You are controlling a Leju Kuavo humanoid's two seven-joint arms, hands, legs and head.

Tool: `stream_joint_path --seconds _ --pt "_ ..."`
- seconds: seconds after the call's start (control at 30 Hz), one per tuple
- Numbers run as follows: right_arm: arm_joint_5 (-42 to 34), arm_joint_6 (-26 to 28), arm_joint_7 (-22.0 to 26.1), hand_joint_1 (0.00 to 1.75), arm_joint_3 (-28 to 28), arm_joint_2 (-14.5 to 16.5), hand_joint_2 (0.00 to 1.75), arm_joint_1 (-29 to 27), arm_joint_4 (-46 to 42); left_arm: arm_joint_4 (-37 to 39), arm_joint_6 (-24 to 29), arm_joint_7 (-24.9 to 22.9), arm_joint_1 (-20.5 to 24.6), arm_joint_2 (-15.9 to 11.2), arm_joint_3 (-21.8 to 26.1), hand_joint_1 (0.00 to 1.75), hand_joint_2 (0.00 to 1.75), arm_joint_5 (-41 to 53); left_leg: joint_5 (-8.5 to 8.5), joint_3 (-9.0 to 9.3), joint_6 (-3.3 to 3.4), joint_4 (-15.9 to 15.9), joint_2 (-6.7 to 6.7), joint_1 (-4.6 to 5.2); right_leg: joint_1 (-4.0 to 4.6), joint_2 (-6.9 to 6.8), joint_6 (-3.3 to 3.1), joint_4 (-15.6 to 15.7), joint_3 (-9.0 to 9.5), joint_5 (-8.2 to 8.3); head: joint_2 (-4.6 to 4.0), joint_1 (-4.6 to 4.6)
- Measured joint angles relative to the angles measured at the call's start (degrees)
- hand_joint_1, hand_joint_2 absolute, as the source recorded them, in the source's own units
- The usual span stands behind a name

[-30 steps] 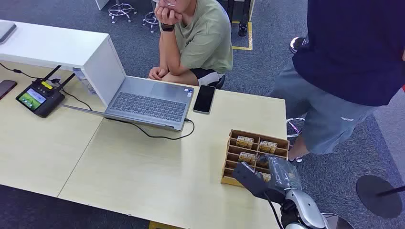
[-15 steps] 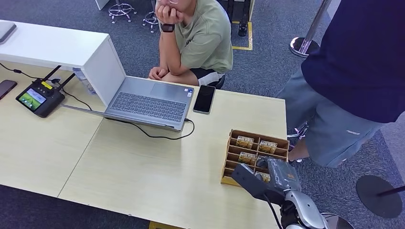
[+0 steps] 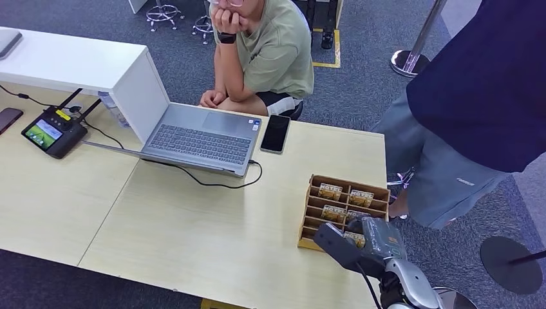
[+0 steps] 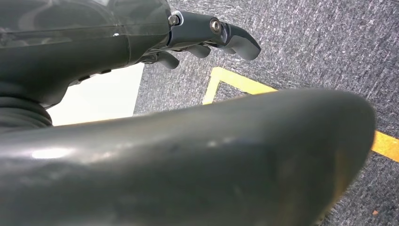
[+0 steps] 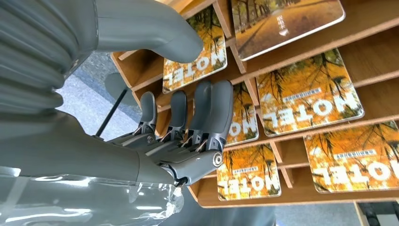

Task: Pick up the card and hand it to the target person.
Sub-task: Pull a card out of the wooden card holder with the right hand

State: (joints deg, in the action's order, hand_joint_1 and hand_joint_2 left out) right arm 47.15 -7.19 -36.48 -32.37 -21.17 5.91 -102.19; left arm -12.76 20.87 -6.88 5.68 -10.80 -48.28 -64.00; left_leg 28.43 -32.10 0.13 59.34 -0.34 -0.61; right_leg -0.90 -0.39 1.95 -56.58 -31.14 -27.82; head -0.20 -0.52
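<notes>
A wooden card rack stands on the table near its right front corner, holding several orange "HOTEL" cards. My right hand hovers over the rack's near right part. In the right wrist view the hand has its fingers stretched out toward a card in a middle slot, thumb apart above another card, holding nothing. A person in a navy shirt and grey shorts stands just right of the table. My left hand hangs over grey carpet, holding nothing.
A seated person in a green shirt is at the table's far side. On the table lie a laptop with its cable, a black phone and a controller with a screen. A stanchion base stands right.
The standing person has shifted to the right, uncovering a stanchion behind. My right hand has edged slightly nearer and lower at the rack's near right slots.
</notes>
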Motion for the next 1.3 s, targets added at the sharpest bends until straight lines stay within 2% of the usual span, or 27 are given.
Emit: stream_joint_path --seconds 0.4,0.5,0.63,0.93,1.07,1.3 --pt "-0.7 0.2 -0.7 0.97 -0.4 -0.4 1.75 0.0 1.1 0.0 0.1 -0.1 0.0 0.0 0.0 0.00 0.00 0.0 0.00 0.00 0.00 0.0 0.00 0.00 0.00 0.00 0.00 0.0 0.00 0.00 0.00 0.00" --pt "-0.7 0.2 -0.7 1.05 -0.4 -0.4 1.75 0.0 1.4 0.0 0.1 -0.1 0.0 0.0 0.0 0.00 0.00 0.0 0.00 0.01 0.00 0.0 0.00 0.00 0.00 0.00 0.00 0.0 0.01 0.00 0.00 0.00" --pt "-0.7 0.4 -0.7 1.35 -0.4 -0.4 1.75 0.1 1.6 0.0 0.1 -0.1 0.0 -0.1 0.0 0.00 0.00 0.0 0.00 0.01 0.00 0.0 0.00 0.00 0.00 0.00 0.00 0.0 0.01 0.00 0.00 0.00" --pt "-0.9 0.5 -0.7 1.64 -0.4 -0.4 1.75 0.2 1.9 0.0 0.1 -0.1 0.0 -0.2 0.0 0.00 0.00 0.0 0.00 0.01 0.00 0.0 0.00 0.00 0.00 0.00 0.00 0.0 0.00 0.00 0.00 0.00" --pt "-0.9 0.5 -0.7 1.69 -0.4 -0.4 1.75 0.2 1.9 0.0 0.1 -0.1 0.0 -0.2 0.0 0.00 0.00 0.0 0.00 0.01 0.00 0.0 0.00 0.00 0.00 0.00 0.00 0.0 0.00 0.00 0.00 0.00" --pt "-0.9 0.6 -0.7 1.68 -0.4 -0.4 1.75 0.3 1.9 0.0 -0.9 0.4 0.0 -0.2 0.0 0.00 0.00 0.0 0.00 0.01 0.00 0.0 0.00 0.00 0.00 0.00 0.00 0.0 0.01 0.00 0.00 0.00"
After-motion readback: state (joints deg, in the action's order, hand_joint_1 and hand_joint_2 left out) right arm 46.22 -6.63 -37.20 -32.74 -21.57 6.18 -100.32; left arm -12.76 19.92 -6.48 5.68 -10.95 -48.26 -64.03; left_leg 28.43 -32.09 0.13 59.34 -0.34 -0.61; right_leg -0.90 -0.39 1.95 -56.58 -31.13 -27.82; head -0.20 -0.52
